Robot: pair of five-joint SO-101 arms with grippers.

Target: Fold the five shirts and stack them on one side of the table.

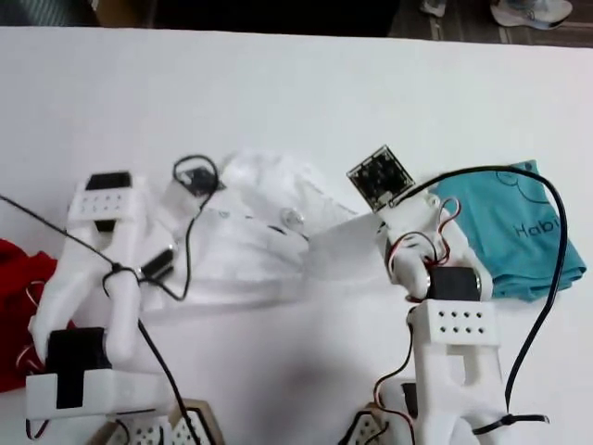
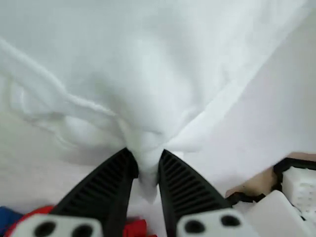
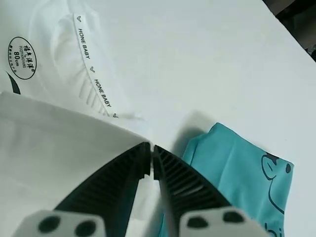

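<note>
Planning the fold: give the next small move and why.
Left jaws and right jaws are each shut on the rumpled, unfolded white shirt, so probably lift both together and carry the pinched edge across it to make a fold.

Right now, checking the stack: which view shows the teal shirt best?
High view: the folded teal shirt lies nearly whole. The right wrist view catches part of it; the left wrist view faces the white shirt.
</note>
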